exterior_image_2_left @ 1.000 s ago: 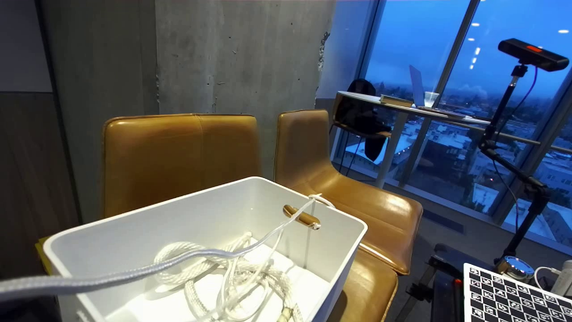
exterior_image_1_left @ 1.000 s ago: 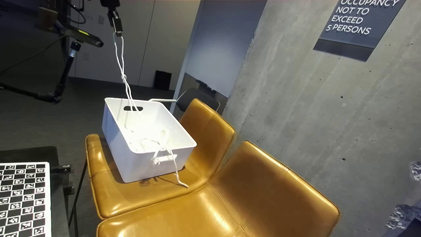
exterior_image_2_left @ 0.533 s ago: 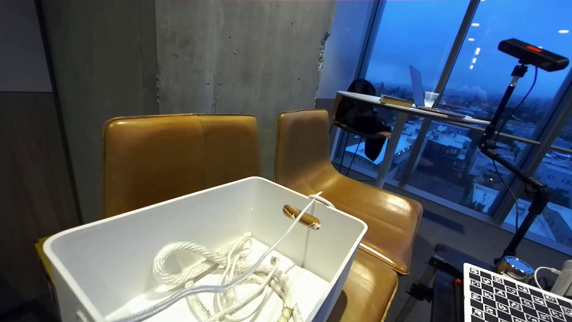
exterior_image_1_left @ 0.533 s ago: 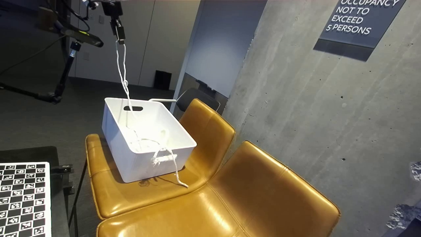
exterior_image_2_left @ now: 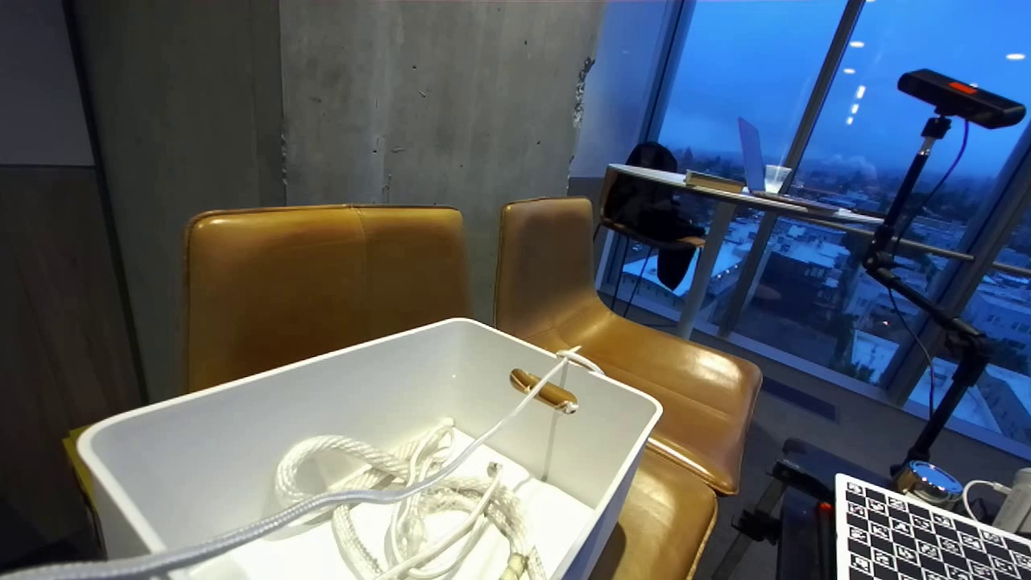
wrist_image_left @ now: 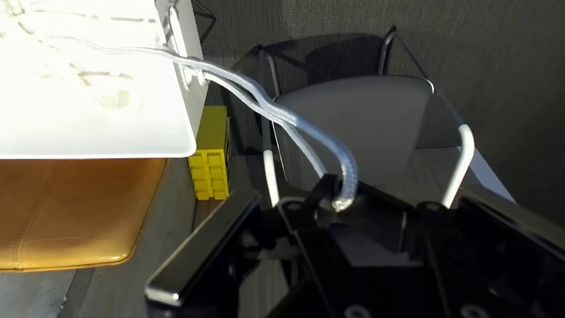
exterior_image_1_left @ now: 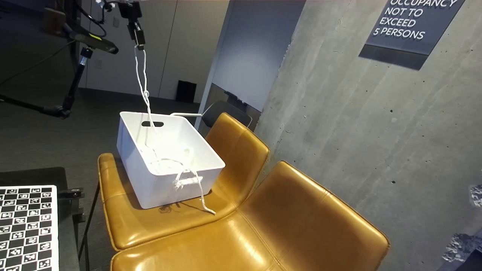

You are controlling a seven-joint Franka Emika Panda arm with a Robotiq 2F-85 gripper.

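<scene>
I have the claw [wrist_image_left: 340, 192] closed down on a white cord [wrist_image_left: 325, 136], pinching it near a blunt end that shows at the fingertips in my wrist view. The claw hangs well above the rim of a white bin [exterior_image_1_left: 130, 165]; two strands drop from it, meet at a small knot or loop, I can't tell which, and run down into the bin in front of one handle hole. In an exterior view I see thicker white rope [exterior_image_2_left: 288, 479] coiled on the bin's floor among thinner strands. A strand slants across the bin to the opposite handle and over the rim, where a tail hangs outside, its tip apparently touching the seat. The bin stands upright on a tan leather chair [exterior_image_1_left: 128, 229], with a matching second chair [exterior_image_1_left: 316, 210] right beside it. My wrist view also gives me a yellow box [wrist_image_left: 209, 150] just past the bin's end and a grey armchair [wrist_image_left: 353, 119] beyond the claw. Farther out I make out a checkered board [exterior_image_1_left: 28, 226], a stand-mounted camera [exterior_image_2_left: 962, 98] and a concrete wall [exterior_image_1_left: 357, 131].
</scene>
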